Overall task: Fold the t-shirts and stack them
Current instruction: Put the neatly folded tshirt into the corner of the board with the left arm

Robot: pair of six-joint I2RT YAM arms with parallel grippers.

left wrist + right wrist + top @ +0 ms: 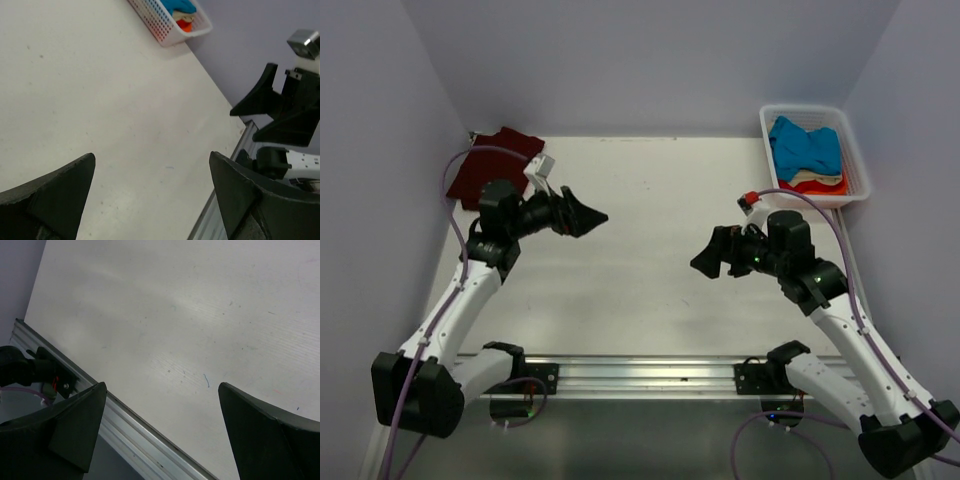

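Between garments, apparently: the left gripper and right gripper hover over the table, jaws spread wide, both empty. The maroon t-shirt lies at the far-left corner. The blue t-shirt tops the others in the far-right basket, so the next move likely calls for a reach there.

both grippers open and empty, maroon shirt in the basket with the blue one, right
No: the maroon t-shirt lies on the table at its far left corner, outside the basket, as the top external view shows. The left gripper and right gripper are open and empty; the blue t-shirt is in the basket.
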